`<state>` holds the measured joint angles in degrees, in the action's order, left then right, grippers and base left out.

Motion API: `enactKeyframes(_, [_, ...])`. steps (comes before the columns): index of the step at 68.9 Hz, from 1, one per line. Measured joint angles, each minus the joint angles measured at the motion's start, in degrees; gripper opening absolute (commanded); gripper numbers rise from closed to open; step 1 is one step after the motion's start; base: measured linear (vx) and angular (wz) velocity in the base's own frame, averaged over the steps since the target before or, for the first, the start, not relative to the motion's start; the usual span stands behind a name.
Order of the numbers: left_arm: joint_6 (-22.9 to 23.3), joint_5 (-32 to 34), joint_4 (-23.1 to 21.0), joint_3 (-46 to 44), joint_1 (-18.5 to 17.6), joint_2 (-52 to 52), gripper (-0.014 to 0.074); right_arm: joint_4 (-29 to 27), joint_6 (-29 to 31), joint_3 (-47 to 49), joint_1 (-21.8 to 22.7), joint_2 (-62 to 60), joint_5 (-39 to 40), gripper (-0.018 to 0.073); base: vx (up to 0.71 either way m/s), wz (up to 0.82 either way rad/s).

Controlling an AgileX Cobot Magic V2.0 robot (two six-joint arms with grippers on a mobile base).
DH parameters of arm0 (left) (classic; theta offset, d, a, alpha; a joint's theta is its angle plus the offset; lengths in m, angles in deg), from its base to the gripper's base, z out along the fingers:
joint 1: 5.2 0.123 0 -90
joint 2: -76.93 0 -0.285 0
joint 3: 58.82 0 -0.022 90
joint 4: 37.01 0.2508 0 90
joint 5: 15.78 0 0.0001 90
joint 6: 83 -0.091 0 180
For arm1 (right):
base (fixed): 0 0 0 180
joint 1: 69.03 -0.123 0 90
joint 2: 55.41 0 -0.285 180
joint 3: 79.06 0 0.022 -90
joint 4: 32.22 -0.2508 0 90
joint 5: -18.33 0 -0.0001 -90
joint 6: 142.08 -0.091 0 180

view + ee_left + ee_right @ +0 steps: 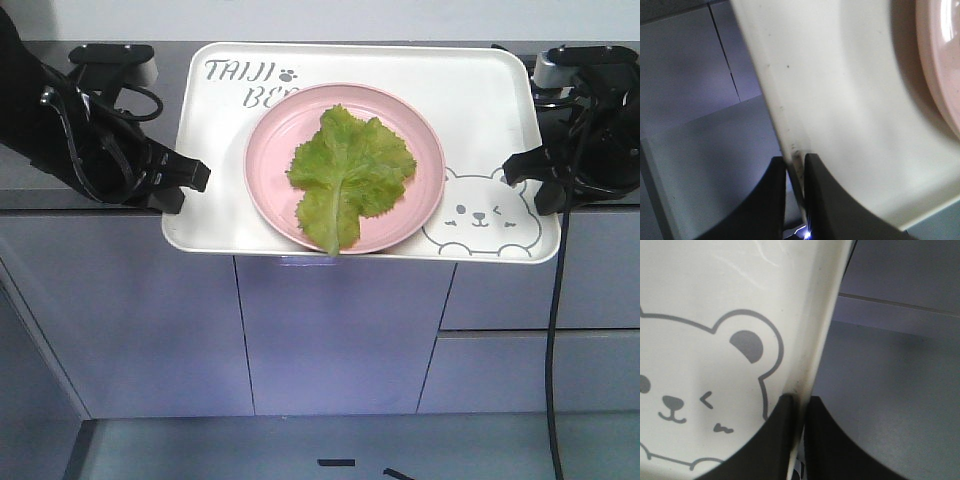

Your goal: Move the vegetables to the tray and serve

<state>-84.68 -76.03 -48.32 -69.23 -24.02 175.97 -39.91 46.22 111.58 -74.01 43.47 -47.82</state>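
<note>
The green lettuce leaf, the vegetables [348, 172], lies on a round pink plate [275, 140] in the middle of the cream tray [480, 95]. The tray hangs out past the counter's front edge. My left gripper [196, 180] is shut on the tray's left rim [771, 85], with one finger on each side [796, 162]. At the opposite side my right gripper [512, 172] is shut on the right rim [822, 325] beside the winking bear face [685, 390], its jaws pinching the edge [799, 402].
A grey counter [40, 190] runs behind and below the tray, with pale cabinet fronts [340, 330] under it. Black cables [555, 300] hang down at the right. Floor [300, 450] shows at the bottom.
</note>
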Motion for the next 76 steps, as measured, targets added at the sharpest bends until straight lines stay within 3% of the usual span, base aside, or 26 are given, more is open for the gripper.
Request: enactKeyframes(76, [0.00, 0.00, 0.00, 0.00, 0.00, 0.00, -0.0006, 0.00, 0.00, 0.00, 0.00, 0.00, 0.00, -0.0008, 0.10, 0.01])
